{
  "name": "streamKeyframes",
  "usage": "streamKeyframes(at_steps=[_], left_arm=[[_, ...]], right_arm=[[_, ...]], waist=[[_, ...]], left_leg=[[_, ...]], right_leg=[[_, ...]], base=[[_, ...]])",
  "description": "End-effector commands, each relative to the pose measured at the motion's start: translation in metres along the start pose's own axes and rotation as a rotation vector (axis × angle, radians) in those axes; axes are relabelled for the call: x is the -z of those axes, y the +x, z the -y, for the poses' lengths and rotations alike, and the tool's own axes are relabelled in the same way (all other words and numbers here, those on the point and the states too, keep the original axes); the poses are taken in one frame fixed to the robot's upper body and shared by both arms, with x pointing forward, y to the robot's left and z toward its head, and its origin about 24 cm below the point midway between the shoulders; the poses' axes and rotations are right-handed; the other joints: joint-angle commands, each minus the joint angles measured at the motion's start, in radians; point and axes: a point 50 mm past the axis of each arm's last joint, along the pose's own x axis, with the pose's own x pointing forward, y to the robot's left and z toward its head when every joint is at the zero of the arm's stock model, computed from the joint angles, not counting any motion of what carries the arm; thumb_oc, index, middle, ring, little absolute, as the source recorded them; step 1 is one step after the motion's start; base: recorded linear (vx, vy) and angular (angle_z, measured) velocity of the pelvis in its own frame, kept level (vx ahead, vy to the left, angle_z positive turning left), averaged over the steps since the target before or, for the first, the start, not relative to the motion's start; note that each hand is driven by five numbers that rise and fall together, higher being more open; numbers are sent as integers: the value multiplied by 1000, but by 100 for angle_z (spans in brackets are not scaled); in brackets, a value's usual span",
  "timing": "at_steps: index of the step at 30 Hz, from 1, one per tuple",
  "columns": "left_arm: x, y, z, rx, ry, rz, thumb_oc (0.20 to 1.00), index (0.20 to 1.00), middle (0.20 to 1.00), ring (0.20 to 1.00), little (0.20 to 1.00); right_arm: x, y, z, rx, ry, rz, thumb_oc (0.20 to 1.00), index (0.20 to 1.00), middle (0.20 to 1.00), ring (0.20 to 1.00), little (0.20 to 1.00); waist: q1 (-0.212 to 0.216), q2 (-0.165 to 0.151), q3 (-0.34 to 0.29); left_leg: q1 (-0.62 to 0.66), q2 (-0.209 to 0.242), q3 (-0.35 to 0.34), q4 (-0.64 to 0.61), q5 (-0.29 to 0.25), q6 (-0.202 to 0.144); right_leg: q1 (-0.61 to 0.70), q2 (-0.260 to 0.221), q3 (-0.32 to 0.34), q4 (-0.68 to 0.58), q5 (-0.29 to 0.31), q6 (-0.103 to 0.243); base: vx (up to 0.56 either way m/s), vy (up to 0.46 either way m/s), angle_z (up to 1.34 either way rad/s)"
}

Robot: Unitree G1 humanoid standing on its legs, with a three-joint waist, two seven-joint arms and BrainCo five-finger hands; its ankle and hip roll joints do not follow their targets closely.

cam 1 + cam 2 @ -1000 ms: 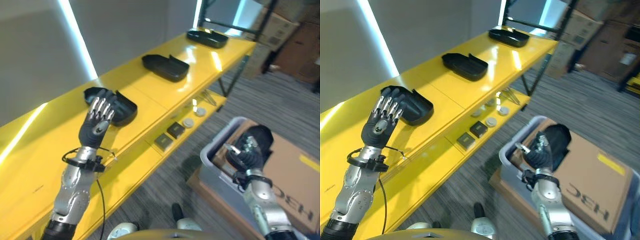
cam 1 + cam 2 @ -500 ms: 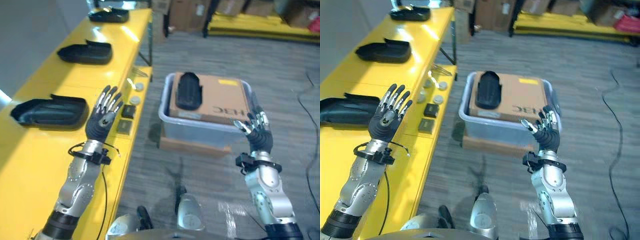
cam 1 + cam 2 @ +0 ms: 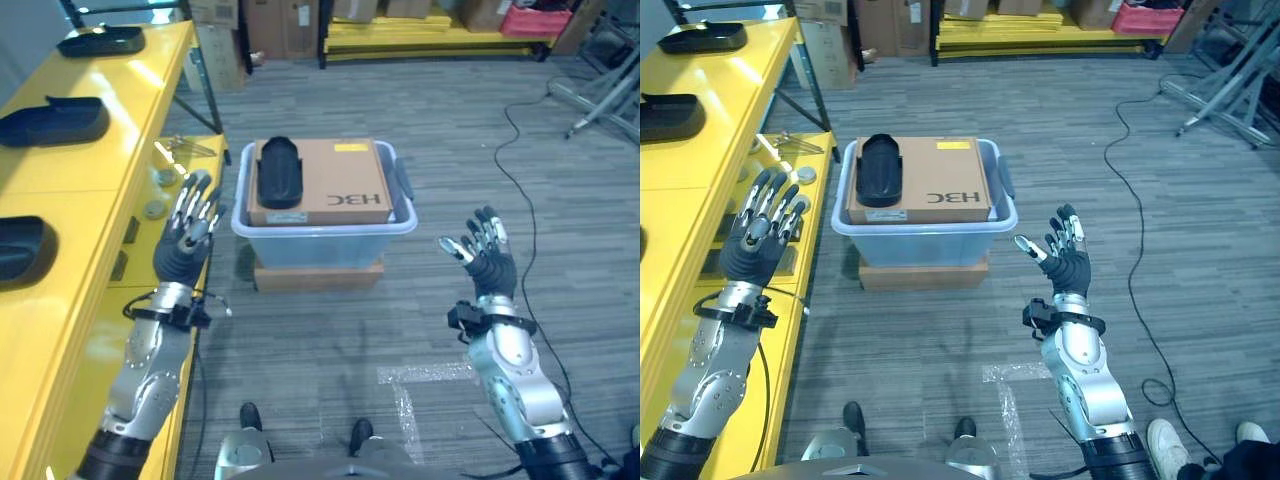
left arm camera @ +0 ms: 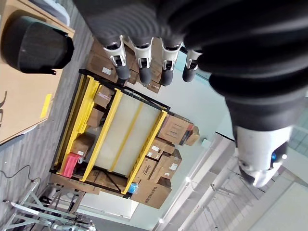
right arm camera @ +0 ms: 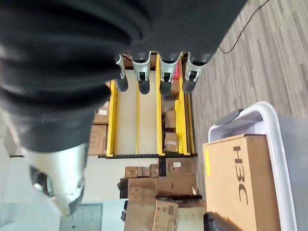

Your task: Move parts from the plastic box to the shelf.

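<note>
A grey plastic box (image 3: 320,250) stands on the floor ahead of me, with a brown cardboard carton (image 3: 335,195) filling its top. A black curved part (image 3: 280,172) lies on the carton's left side, also seen as the part (image 4: 36,43) past my left fingers. My left hand (image 3: 188,240) is raised beside the yellow shelf (image 3: 90,170), fingers straight and empty. My right hand (image 3: 488,265) is up to the right of the box, open and empty, well apart from it. Black parts (image 3: 55,120) lie on the shelf top.
The lower shelf level holds small round and square items (image 3: 152,207). A flat cardboard box (image 3: 315,275) sits under the plastic box. Metal stand legs (image 3: 600,100) are at the far right. A person's white shoes (image 3: 1162,438) show at the lower right. Racks of cartons (image 4: 120,144) stand at the back.
The camera has swung away from the shelf toward the plastic box. My left hand has moved away from above the black part on the shelf. Both hands stay open and empty.
</note>
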Motion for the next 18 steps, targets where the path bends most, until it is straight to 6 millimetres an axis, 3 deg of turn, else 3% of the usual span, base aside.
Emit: streamKeyframes(at_steps=[1,4,10,12,13,14,15,16,17,18], left_arm=[[-25,5,0,34,24,138,1000,1000,1000,1000,1000],[-24,2,-3,22,28,124,1000,1000,1000,1000,1000],[-23,1,-10,22,79,82,1000,1000,1000,1000,1000],[-25,5,-11,46,89,61,1000,1000,1000,1000,1000],[-27,6,-10,56,92,54,1000,1000,1000,1000,1000],[-27,9,-9,79,106,37,1000,1000,1000,1000,1000],[-27,11,-8,88,117,35,1000,1000,1000,1000,1000],[-28,10,-9,89,124,29,1000,1000,1000,1000,1000],[-27,9,-10,86,120,27,1000,1000,1000,1000,1000],[-28,7,-13,80,122,28,1000,1000,1000,1000,1000]], right_arm=[[-25,13,-11,-83,95,111,1000,1000,1000,1000,1000],[-24,17,-10,-83,96,103,1000,1000,1000,1000,1000],[-22,19,-19,-65,140,79,1000,1000,1000,1000,1000],[-24,20,-22,-60,149,86,1000,1000,1000,1000,1000],[-25,20,-22,-54,153,90,1000,1000,1000,1000,1000],[-27,21,-23,-44,167,97,1000,1000,1000,1000,1000],[-28,21,-25,-40,181,106,1000,1000,1000,1000,1000],[-28,19,-28,-44,201,120,1000,1000,1000,1000,1000],[-28,19,-28,-48,202,122,1000,1000,1000,1000,1000],[-27,18,-29,-59,197,122,1000,1000,1000,1000,1000]], waist=[[47,-44,-32],[66,-44,-40],[74,-25,-56],[75,-14,-54],[76,-11,-53],[76,-1,-41],[74,7,-22],[73,15,9],[74,16,14],[76,12,19]], left_leg=[[-8,-118,-140,54,-120,32],[-13,-131,-186,59,-122,31],[-13,-155,-191,72,-128,47],[-24,-171,-198,87,-137,61],[-30,-177,-200,96,-141,68],[-34,-186,-202,110,-146,90],[-39,-194,-203,131,-154,114],[-56,-210,-197,190,-180,146],[-59,-213,-195,202,-187,151],[-61,-223,-189,221,-204,152]], right_leg=[[-27,-47,78,-8,-4,49],[-33,-35,89,-5,-8,41],[-52,-50,97,62,-29,48],[-70,-56,102,135,-60,52],[-81,-58,102,176,-75,53],[-127,-68,102,304,-78,66],[-207,-88,116,475,-51,89],[-320,-117,146,681,-12,89],[-334,-122,150,698,-5,87],[-344,-146,152,635,23,83]], base=[[32,-117,-48],[40,-61,-43],[88,77,-10],[81,125,-4],[69,130,-1],[28,145,2],[17,169,4],[25,104,0],[84,20,-29],[136,-101,-33]])
